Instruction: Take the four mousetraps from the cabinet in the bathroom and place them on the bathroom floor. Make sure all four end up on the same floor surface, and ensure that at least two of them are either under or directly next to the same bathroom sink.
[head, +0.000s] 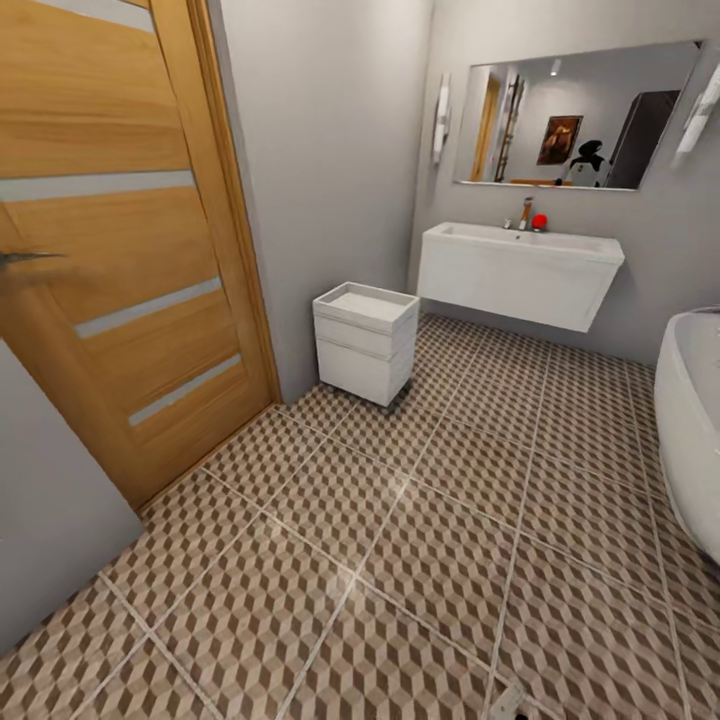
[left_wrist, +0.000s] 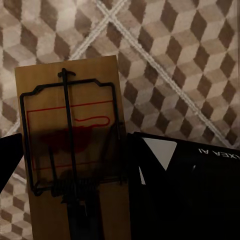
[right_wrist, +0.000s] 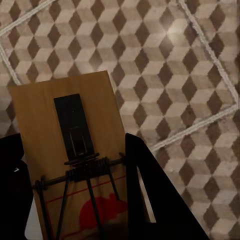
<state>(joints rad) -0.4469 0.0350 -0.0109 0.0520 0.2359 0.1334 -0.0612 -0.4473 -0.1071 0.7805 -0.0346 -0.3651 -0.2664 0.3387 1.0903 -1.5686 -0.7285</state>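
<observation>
My left gripper (left_wrist: 75, 155) is shut on a mousetrap (left_wrist: 70, 95), a tan board with dark wire and a red mark, held above the bathroom floor (left_wrist: 190, 60). A second mousetrap (right_wrist: 65, 105) sits between the black fingers (right_wrist: 145, 195) of my right gripper (right_wrist: 70, 170), also over the cube-patterned tiles. In the head view the bathroom floor (head: 400, 560) spreads ahead. The white sink (head: 520, 262) with its chrome tap (head: 525, 212) hangs on the far wall. The cabinet is in view.
A wooden door (head: 110, 230) stands at the left. A white drawer unit (head: 365, 340) sits by the wall corner, left of the sink. A white bathtub (head: 695, 420) edges in at the right, and a mirror (head: 580, 115) hangs above the sink.
</observation>
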